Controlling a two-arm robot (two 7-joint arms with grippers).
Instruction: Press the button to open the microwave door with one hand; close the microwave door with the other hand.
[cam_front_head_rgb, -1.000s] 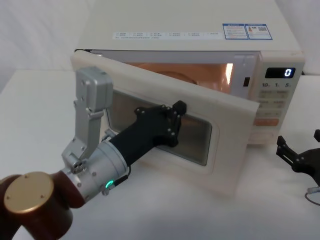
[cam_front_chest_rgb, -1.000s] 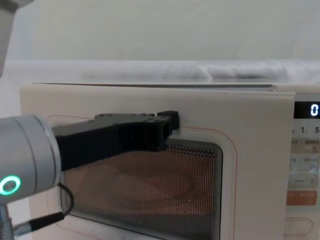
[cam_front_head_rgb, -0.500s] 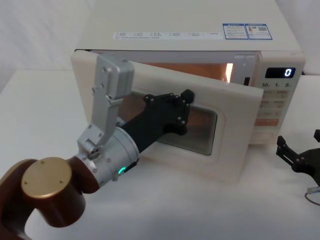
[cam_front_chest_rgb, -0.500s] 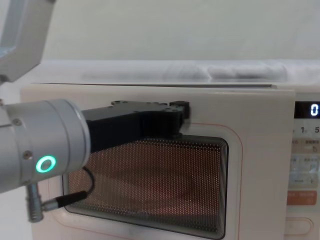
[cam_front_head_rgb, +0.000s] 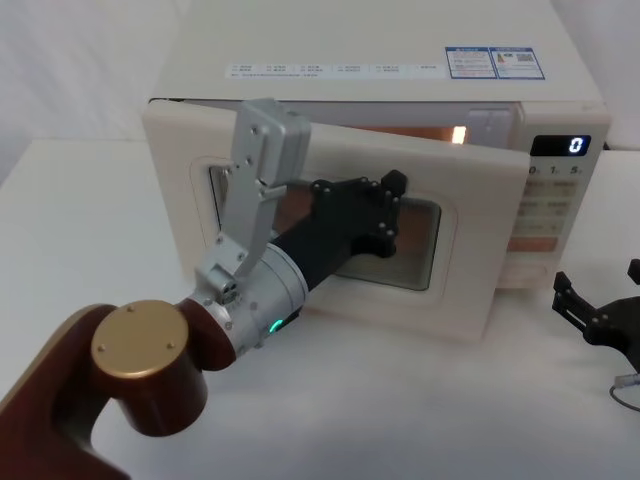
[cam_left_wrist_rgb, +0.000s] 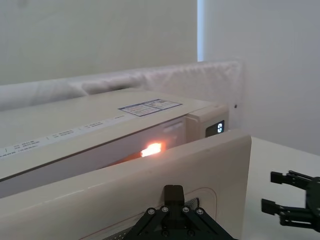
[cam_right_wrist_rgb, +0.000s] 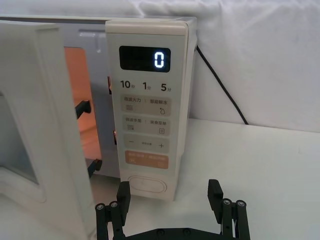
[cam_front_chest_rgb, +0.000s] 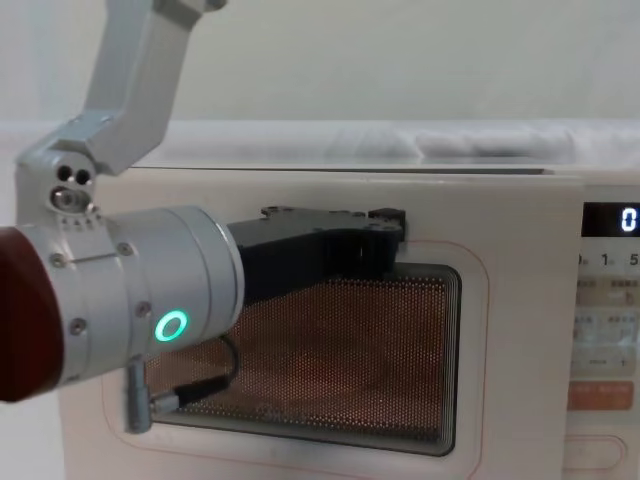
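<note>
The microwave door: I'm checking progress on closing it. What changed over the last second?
The left gripper pushed the microwave door further toward shut; a narrow gap still shows the lit interior. The right gripper stayed parked, open, before the button; the display still reads 0.

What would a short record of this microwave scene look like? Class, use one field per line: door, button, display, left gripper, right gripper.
door: microwave door partly open, gap at the latch side, orange light inside
button: the button at the bottom of the control panel, untouched
display: the display reads 0
left gripper: left gripper against the door's front near the window's top edge
right gripper: right gripper open, low in front of the control panel, apart from it
</note>
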